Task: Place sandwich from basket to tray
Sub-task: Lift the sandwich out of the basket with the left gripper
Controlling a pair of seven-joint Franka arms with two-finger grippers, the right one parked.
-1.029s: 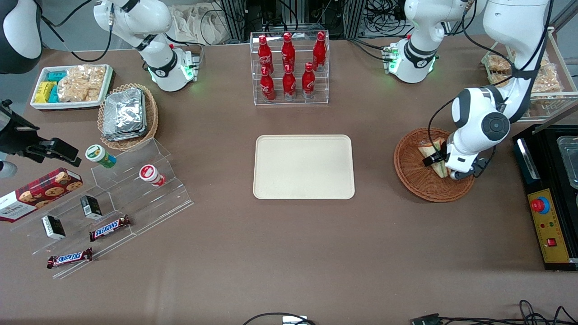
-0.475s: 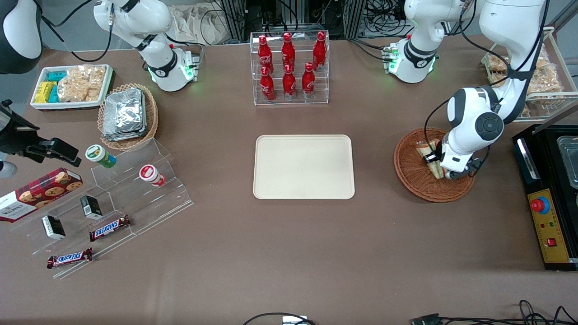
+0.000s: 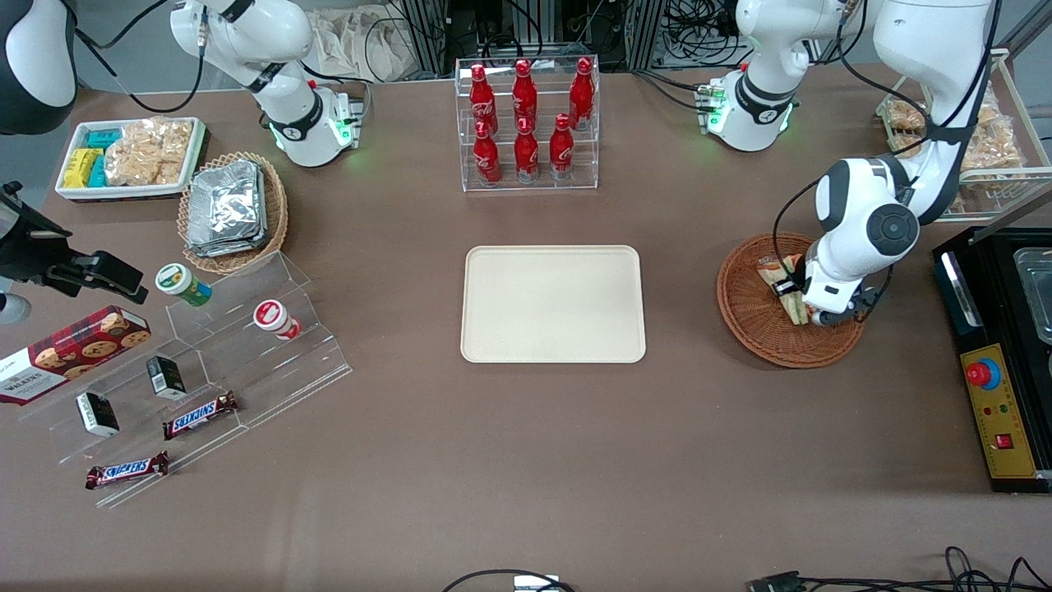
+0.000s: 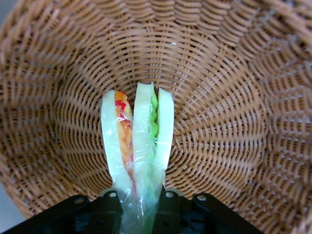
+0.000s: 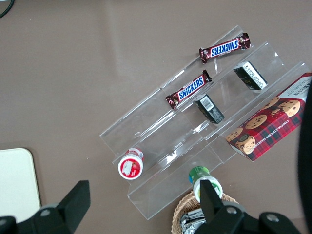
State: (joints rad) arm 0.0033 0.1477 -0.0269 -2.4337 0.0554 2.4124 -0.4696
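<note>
The wrapped sandwich (image 4: 138,146) is held between the 2 closed fingers of the left gripper (image 4: 139,202), inside the reddish-brown wicker basket (image 3: 749,316), well apart from the cream tray (image 3: 552,304).

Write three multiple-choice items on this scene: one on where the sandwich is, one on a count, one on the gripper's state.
1. Where is the sandwich?
A. In the reddish-brown basket
B. On the cream tray
C. On the bare table

2. How many red bottles stand in the clear rack?
A. Four
B. Six
C. Eight

3. What is the gripper doing?
A. Hanging open above the tray
B. Shut on the sandwich, down in the basket
C. Resting open on the table

Answers:
1 A: wicker surrounds it in the wrist view.
2 B: three stand in each of two rows.
3 B: its fingers press the wrapped end from both sides.
</note>
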